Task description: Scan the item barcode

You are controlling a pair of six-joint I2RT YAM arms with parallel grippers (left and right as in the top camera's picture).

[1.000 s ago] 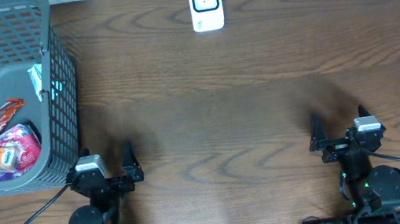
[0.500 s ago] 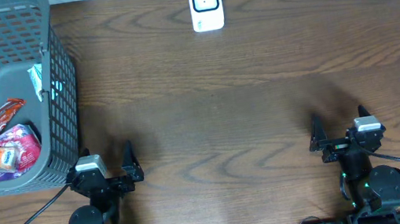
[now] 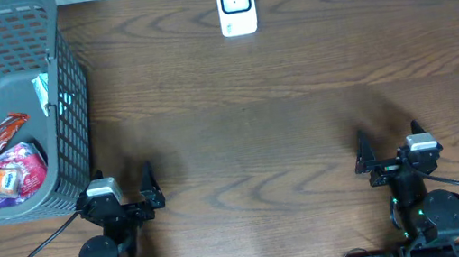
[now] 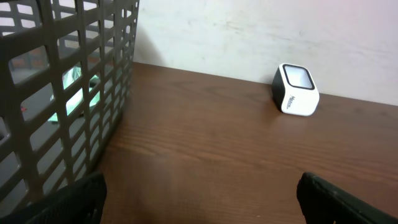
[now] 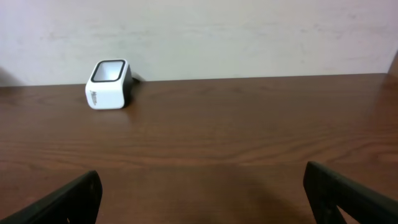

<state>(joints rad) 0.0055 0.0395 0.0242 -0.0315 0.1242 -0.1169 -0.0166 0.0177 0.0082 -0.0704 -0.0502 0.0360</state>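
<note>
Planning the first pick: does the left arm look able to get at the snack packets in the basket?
Probably yes. The left tool stands open beside the basket, whose top is open; the snack packets lie uncovered inside. It would have to rise over the near wall first.

The overhead camera looks straight down on the whole table (image 3: pixel 293 64) from high up, while both wrist cameras sit low at its near edge facing the back wall (image 5: pixel 249 31), both seeing the white scanner (image 4: pixel 296 90), the left one close beside the basket (image 4: pixel 62 93).
</note>
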